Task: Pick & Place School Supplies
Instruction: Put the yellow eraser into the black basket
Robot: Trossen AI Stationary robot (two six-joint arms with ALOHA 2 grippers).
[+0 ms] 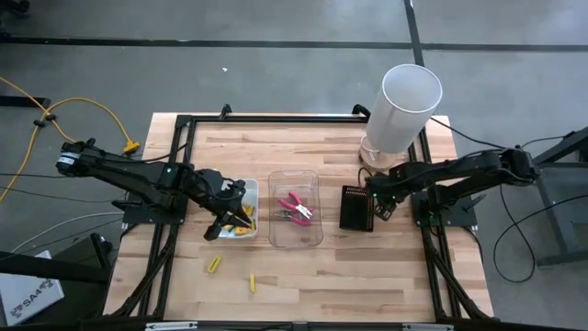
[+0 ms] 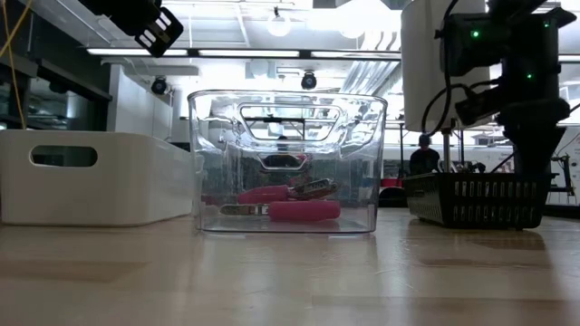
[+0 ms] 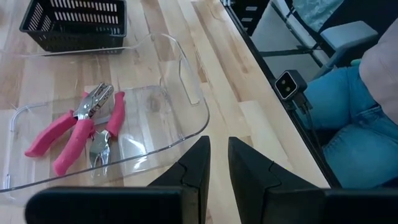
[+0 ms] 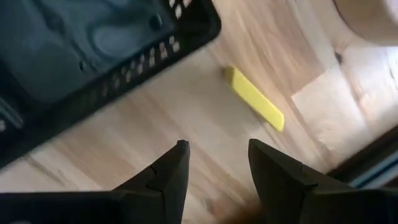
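1. Right end effector [image 4: 214, 165], fingers spread and empty, hangs over a yellow stick [image 4: 254, 98] on the bench [image 1: 312, 276] beside the black basket [image 1: 356, 208].
2. Left end effector [image 3: 216, 163], nearly pressed together, empty, hovers above the white tray [image 1: 246, 189].
3. Judged next: descend, pinch the stick.

I am working in a robotics lab: a wooden desk [image 1: 312, 276] on a concrete floor [image 1: 276, 64], ceiling lights [image 2: 279, 23] and open workstations behind.

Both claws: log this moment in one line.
left claw: over white tray, nearly shut, empty | right claw: open, by black basket, near yellow stick
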